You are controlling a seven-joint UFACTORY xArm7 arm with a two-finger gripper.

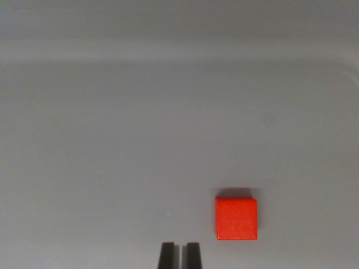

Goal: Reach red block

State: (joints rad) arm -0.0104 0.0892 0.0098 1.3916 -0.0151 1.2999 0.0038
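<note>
Showing one red block [236,218], two fingers [166,255] — apart

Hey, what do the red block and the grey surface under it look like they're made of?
Red block: probably painted wood or hard plastic; flat, evenly saturated colour, crisp edges, matte with no glare.
Grey surface: a smooth, matte sheet, perhaps laminate or plastic; uniform tone, no grain or weave, only soft shading. The look leaves it open.

You see a red block [236,218] with a smooth, matt, even finish, a grey bench [140,140] that looks smooth with a faint sheen, and jaws of matt black
</note>
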